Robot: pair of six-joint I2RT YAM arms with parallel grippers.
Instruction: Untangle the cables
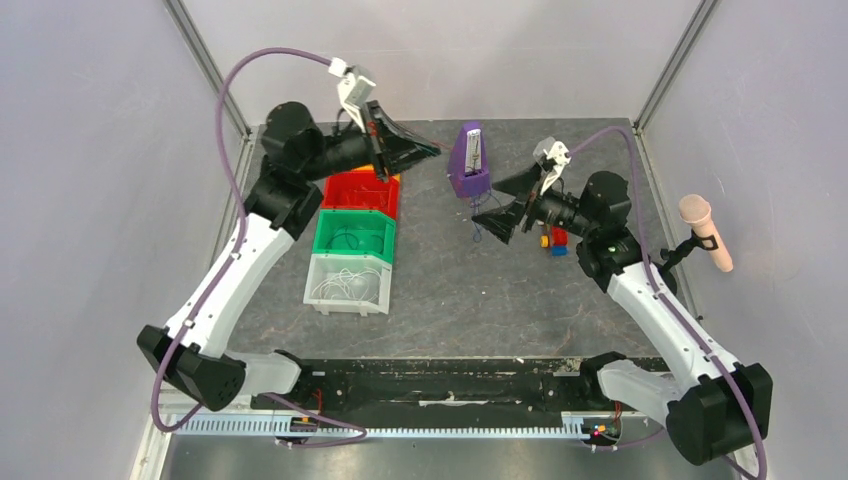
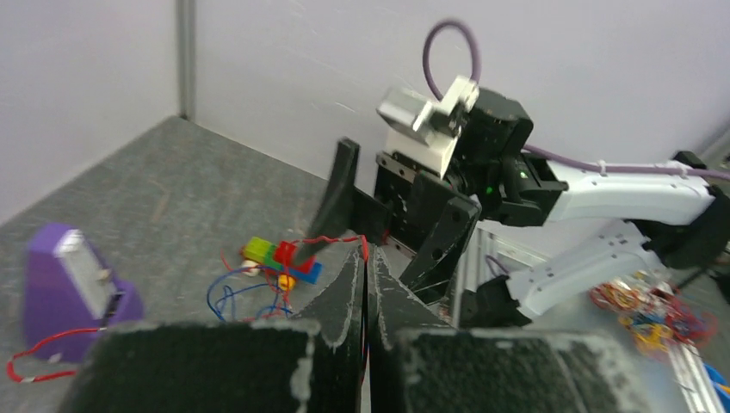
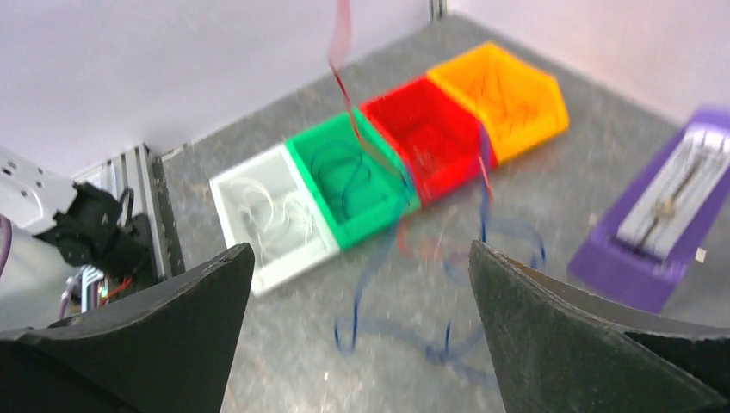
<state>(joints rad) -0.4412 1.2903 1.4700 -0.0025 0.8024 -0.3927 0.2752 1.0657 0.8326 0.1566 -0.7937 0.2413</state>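
Nearest me, bare counter (image 1: 470, 300) lies open between the bin row and my right arm. My right claw (image 3: 359, 248) stands wide apart and grips nothing, hovering beside blue cables (image 3: 430, 344) hanging in the air. I count four bins, near to far: white bin (image 3: 293, 262), green bin (image 3: 370, 228), red bin (image 3: 448, 185), orange bin (image 3: 534, 129). There is one block cluster (image 1: 553, 240). Further out, my left claw (image 2: 366, 275) is pinched together on one red cable (image 2: 340, 239), raised over the far bins. One purple stand (image 1: 470, 160) sits near the back wall.
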